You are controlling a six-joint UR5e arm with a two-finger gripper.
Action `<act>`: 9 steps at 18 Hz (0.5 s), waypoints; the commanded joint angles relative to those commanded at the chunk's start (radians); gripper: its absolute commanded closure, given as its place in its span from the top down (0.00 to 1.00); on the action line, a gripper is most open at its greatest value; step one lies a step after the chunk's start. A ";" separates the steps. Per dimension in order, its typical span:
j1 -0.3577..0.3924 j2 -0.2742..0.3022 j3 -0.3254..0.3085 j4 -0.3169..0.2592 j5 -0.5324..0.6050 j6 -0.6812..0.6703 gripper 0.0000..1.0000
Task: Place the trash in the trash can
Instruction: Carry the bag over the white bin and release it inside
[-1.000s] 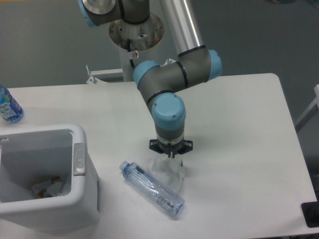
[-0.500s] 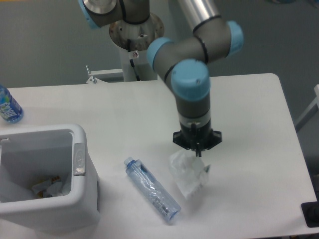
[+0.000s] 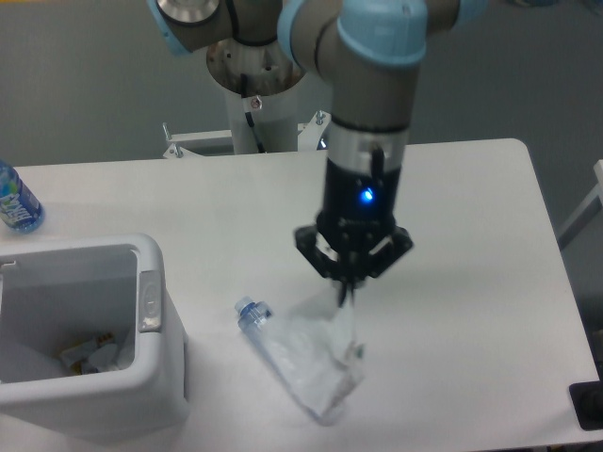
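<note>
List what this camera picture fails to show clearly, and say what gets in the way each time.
1. The clear bottle: only its neck end shows; the bag hanging from the gripper covers the rest.
2. The fingertips: too small and dark to see apart.
3. The bin: cut off by the left and bottom edges; scraps inside are too blurred to name.
4. The labelled bottle: cut by the left edge.

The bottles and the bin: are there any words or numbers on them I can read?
None can be read.
Blue-label bottle: there is print on the label, too small and blurred to read.
Clear bottle: mostly behind the plastic bag hanging from the hand; no text shows.
Trash can: no lettering visible.
</note>
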 joint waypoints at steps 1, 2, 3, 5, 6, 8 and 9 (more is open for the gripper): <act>-0.028 0.006 -0.006 0.000 -0.011 -0.015 0.00; -0.061 0.015 -0.011 0.000 -0.011 -0.028 0.00; -0.095 0.020 -0.021 0.000 -0.012 -0.034 0.00; -0.169 0.023 -0.041 0.000 -0.012 -0.035 0.00; -0.202 0.023 -0.057 0.002 -0.011 -0.035 0.00; -0.259 0.019 -0.077 0.002 -0.011 -0.037 0.06; -0.278 0.015 -0.080 0.003 -0.011 -0.035 0.11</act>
